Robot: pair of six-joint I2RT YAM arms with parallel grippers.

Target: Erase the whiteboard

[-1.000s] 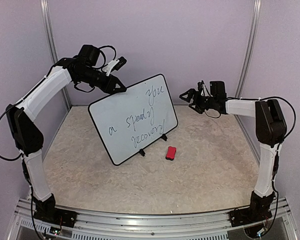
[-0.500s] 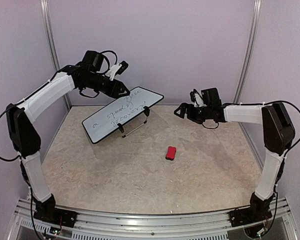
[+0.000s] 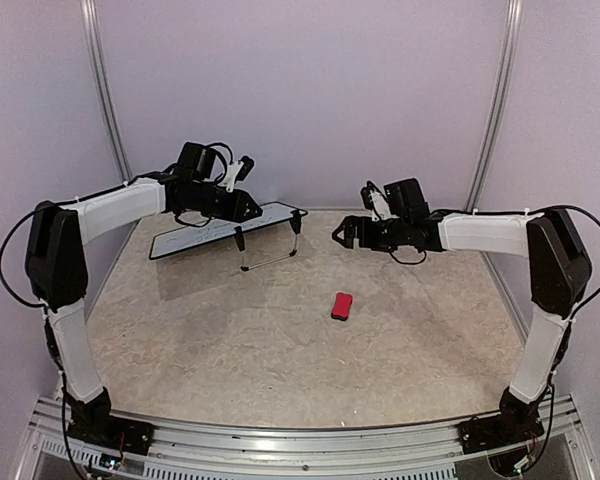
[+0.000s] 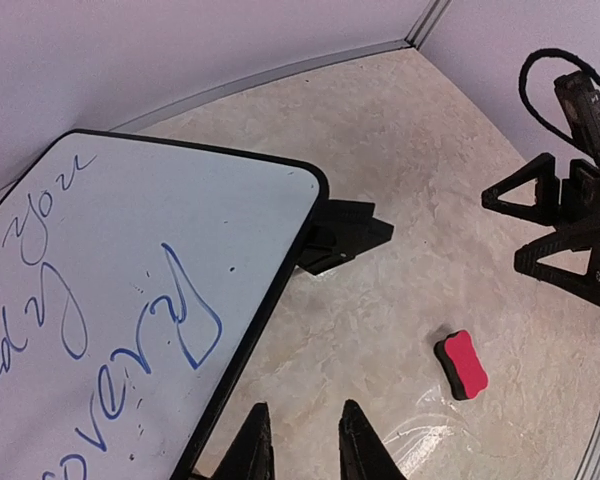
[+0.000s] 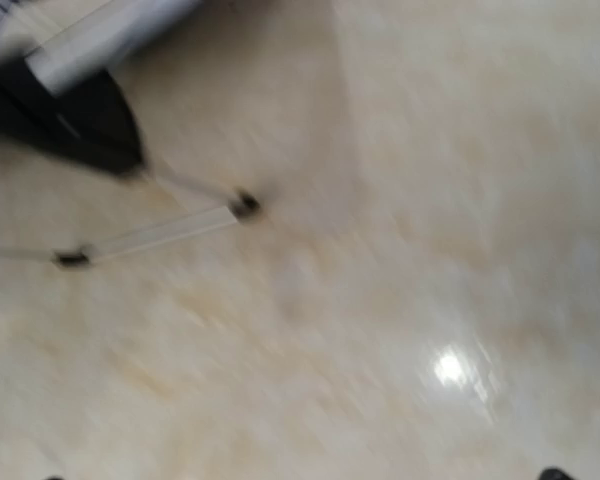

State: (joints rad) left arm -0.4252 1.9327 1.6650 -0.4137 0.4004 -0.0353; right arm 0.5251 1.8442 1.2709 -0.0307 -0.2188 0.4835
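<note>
The whiteboard (image 3: pixel 185 240) hangs off the table at the back left, tipped almost flat, with its feet and wire stand dangling. Blue handwriting covers its face (image 4: pixel 130 270). My left gripper (image 3: pixel 248 210) sits on its rear edge and carries it. In the left wrist view the black rim runs down to my left finger, and the fingertips (image 4: pixel 302 408) show only a narrow gap with table behind. My right gripper (image 3: pixel 342 232) hovers wide open and empty to the right of the board, also seen from the left wrist (image 4: pixel 502 232). The right wrist view is blurred.
A small red eraser block (image 3: pixel 342 306) with a black base lies on the beige table in the middle, also in the left wrist view (image 4: pixel 461 364). Lilac walls close the back and both sides. The board's wire stand (image 5: pixel 150 232) shows in the right wrist view.
The whiteboard stood leaning on its feet; it has been lifted, carried back-left and tipped nearly flat. My right gripper has moved left and lower, still open.
</note>
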